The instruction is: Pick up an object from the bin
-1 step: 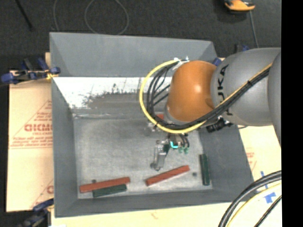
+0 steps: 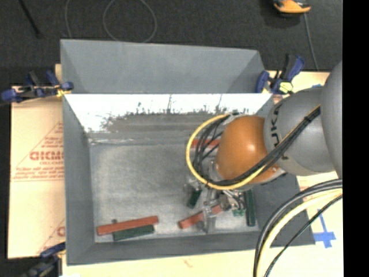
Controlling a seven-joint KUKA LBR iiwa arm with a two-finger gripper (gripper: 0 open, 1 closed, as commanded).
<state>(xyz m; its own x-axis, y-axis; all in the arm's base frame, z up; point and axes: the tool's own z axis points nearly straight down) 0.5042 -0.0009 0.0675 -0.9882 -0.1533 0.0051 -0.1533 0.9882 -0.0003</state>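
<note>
Where hand (image 2: 212, 208) hangs, red block (image 2: 189, 221) just beside

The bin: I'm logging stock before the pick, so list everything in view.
bin: one, grey, centre
red bar: one, red-brown, front left
green bar: one, dark green, beside red bar
small red piece: one, red-brown, beside the gripper
green block: one, dark green, left of gripper
green stick: one, dark green, by right wall
arm: one, grey, from the right
orange cover: one, orange, on wrist
cables: several, black and yellow, round the cover
gripper: one, grey, low over front right
</note>
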